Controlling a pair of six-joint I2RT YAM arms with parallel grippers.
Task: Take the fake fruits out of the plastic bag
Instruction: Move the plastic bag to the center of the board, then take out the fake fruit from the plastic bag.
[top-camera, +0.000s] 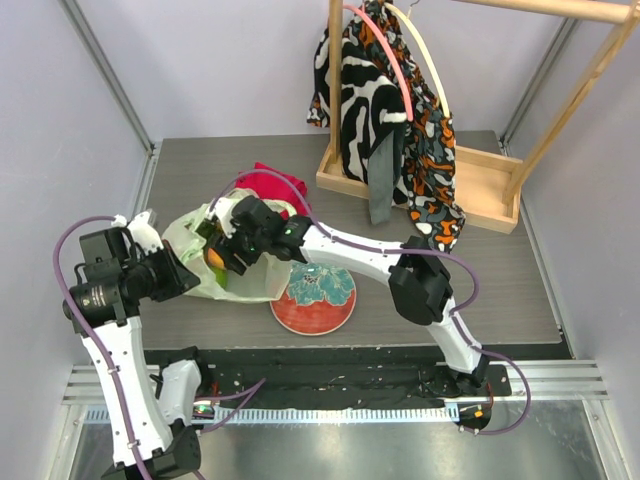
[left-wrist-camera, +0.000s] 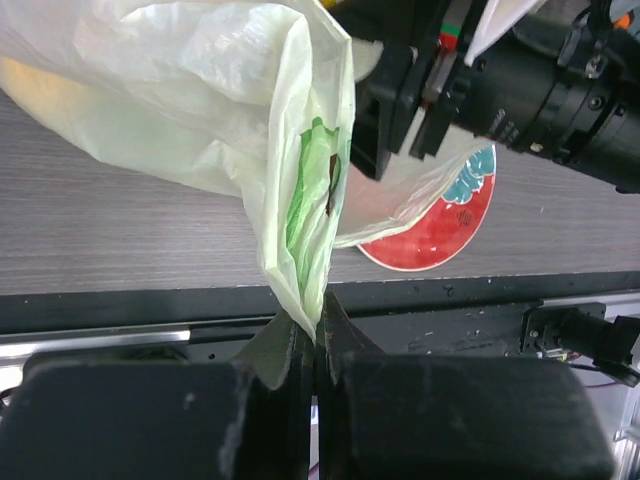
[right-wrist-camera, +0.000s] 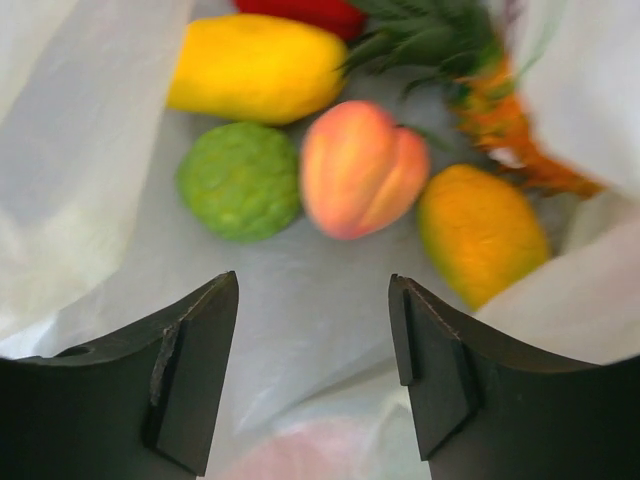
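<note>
The pale yellow-green plastic bag (top-camera: 205, 262) lies at the left of the table. My left gripper (left-wrist-camera: 316, 335) is shut on a bunched edge of the bag (left-wrist-camera: 300, 230) and holds it up. My right gripper (right-wrist-camera: 314, 290) is open inside the bag's mouth, just short of the fruits. In the right wrist view a peach (right-wrist-camera: 360, 168) lies straight ahead, a green round fruit (right-wrist-camera: 240, 180) to its left, a mango (right-wrist-camera: 482, 232) to its right, a yellow lemon-like fruit (right-wrist-camera: 255, 68) behind, with a red pepper (right-wrist-camera: 305, 12) and a pineapple (right-wrist-camera: 470, 70) at the back. An orange fruit (top-camera: 215, 258) shows from above.
A red plate with a teal pattern (top-camera: 314, 298) lies just right of the bag. A red folded cloth (top-camera: 272, 188) lies behind the bag. A wooden rack (top-camera: 470, 185) with a patterned garment (top-camera: 395, 110) stands at the back right.
</note>
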